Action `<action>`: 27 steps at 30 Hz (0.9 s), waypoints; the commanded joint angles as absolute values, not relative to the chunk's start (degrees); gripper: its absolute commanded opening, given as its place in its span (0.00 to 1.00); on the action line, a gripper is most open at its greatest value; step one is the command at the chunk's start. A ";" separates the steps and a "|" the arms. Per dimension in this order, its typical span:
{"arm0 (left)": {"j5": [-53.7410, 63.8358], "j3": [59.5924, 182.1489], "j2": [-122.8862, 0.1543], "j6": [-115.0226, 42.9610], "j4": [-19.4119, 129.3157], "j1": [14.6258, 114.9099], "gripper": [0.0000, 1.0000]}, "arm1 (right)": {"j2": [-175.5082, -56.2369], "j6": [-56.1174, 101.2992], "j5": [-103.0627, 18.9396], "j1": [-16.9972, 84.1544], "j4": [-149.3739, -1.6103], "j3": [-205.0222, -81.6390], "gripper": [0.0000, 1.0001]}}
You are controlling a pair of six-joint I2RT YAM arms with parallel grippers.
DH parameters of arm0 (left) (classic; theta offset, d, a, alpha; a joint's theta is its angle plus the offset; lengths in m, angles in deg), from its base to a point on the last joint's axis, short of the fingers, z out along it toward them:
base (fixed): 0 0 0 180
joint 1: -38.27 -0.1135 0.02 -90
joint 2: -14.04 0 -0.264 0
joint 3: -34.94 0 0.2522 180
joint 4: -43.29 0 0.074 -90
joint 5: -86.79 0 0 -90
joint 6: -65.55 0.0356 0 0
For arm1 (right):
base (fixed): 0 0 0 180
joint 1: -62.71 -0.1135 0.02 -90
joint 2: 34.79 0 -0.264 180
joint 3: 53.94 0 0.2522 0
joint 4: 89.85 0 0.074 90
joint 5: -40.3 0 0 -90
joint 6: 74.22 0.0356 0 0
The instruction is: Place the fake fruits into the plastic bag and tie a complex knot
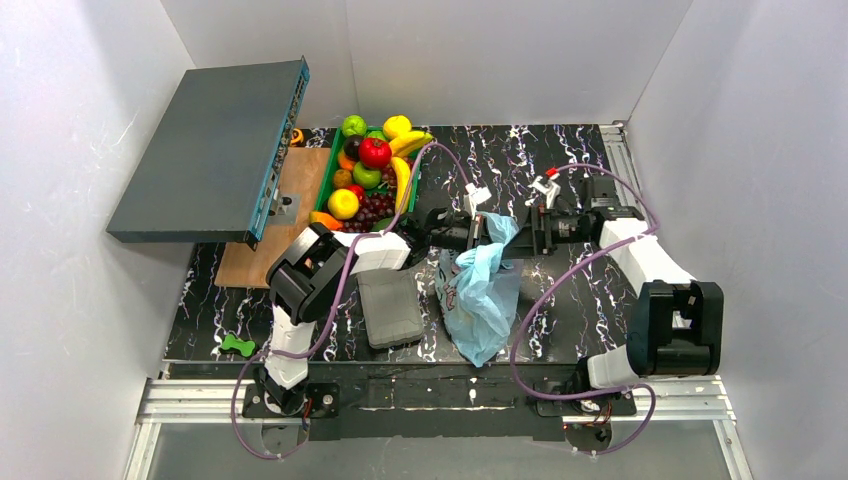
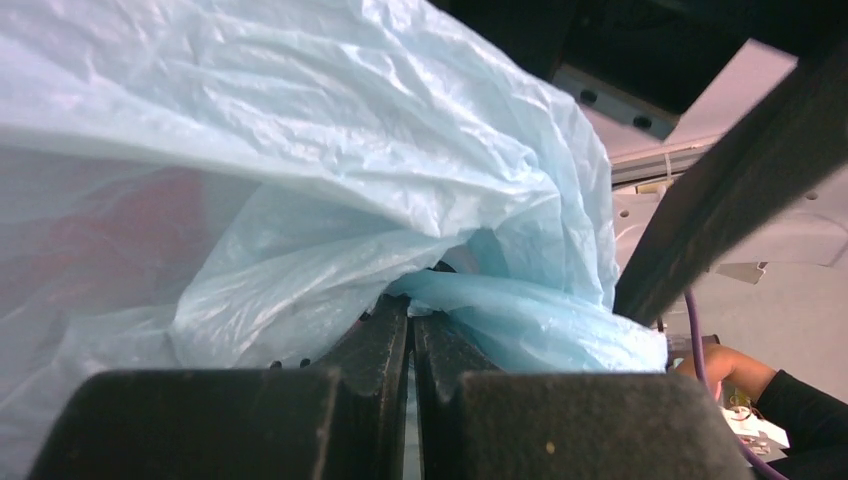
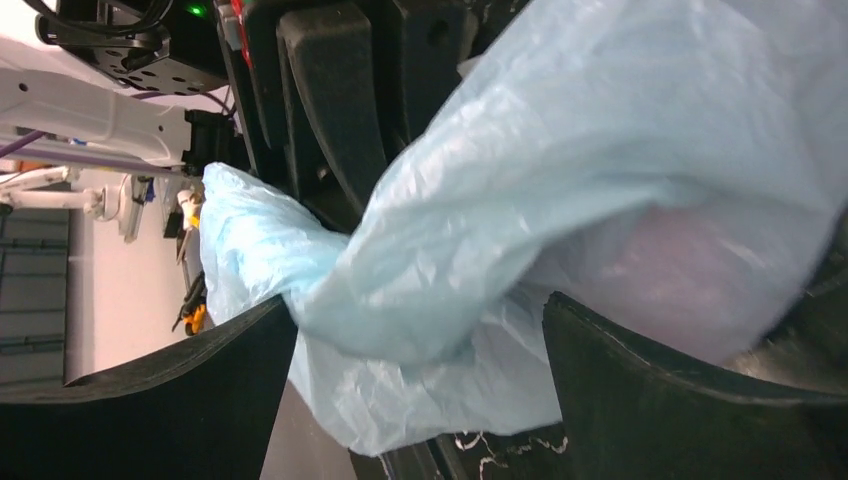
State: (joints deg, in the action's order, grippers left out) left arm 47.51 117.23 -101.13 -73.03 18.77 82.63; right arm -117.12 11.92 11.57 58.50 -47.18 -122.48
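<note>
The light-blue plastic bag (image 1: 482,292) hangs in the middle of the table, its top bunched and lifted. My left gripper (image 1: 488,232) is shut on a fold of its upper edge; the left wrist view shows the jaws (image 2: 412,312) pinched together on thin blue plastic (image 2: 400,150). My right gripper (image 1: 526,228) faces it from the right and is open, with bag plastic (image 3: 560,150) lying between its spread fingers (image 3: 416,305). The fake fruits (image 1: 373,170), among them bananas, apples, grapes and a lemon, are piled in the green tray at the back. No knot shows.
A grey ribbed case (image 1: 390,308) lies left of the bag. A large dark grey panel (image 1: 210,150) leans at the left above a wooden board (image 1: 290,210). A small green bone-shaped toy (image 1: 237,345) lies near the front left edge. Purple cables loop over both arms.
</note>
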 commanded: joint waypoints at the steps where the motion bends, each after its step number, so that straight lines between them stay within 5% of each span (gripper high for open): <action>1: 48.99 118.84 -101.12 -71.25 19.81 82.22 0.00 | -114.94 -1.67 13.79 64.52 -31.79 -127.16 0.99; 4: 48.89 118.80 -101.18 -70.98 19.63 82.26 0.00 | -114.28 -3.90 12.73 66.65 -27.33 -127.35 0.93; 9: 48.92 119.02 -101.10 -71.07 19.13 82.29 0.00 | -111.93 -2.20 9.19 67.56 -30.62 -123.24 0.55; 12: 49.14 119.21 -101.10 -71.44 18.77 82.21 0.00 | -111.76 2.01 9.19 67.23 -35.83 -121.40 0.43; 27: 50.26 120.06 -100.80 -70.01 20.84 83.16 0.00 | -116.40 22.55 6.44 54.61 -60.14 -124.53 0.43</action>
